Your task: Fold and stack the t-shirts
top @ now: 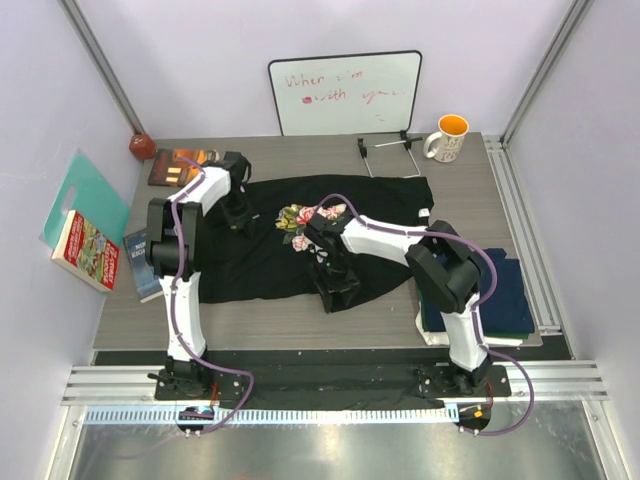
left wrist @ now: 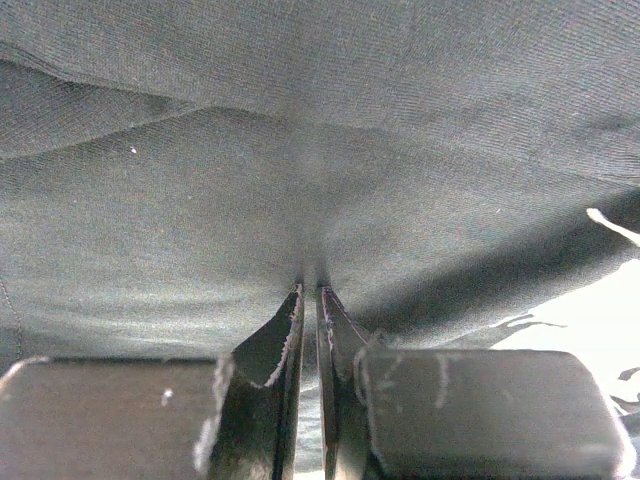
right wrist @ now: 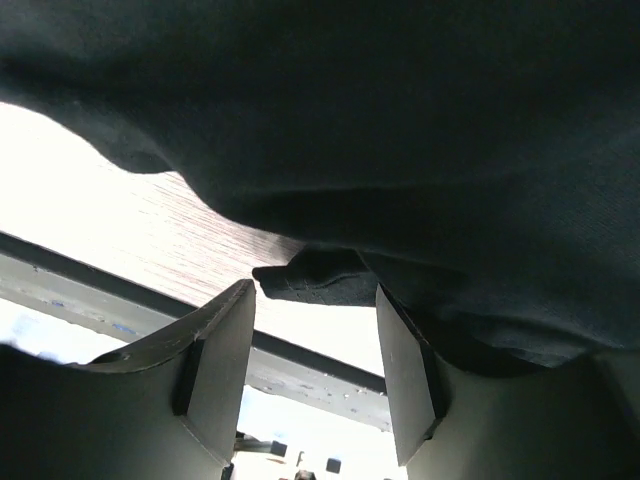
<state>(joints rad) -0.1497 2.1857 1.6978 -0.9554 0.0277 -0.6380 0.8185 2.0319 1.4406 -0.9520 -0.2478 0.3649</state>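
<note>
The left gripper is closed on a small pinch of the black t-shirt, and the cloth puckers at its tips. The right gripper stands wide apart, with a hem edge between its jaws but not clamped. The shirt lies spread in the middle of the top frame. It looks light and limp, so I judge the hem corners are the best place to hold.

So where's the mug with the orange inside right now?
In the top view, the mug stands at the far right corner of the table, just right of the whiteboard and beyond the black t-shirt spread mid-table.
</note>
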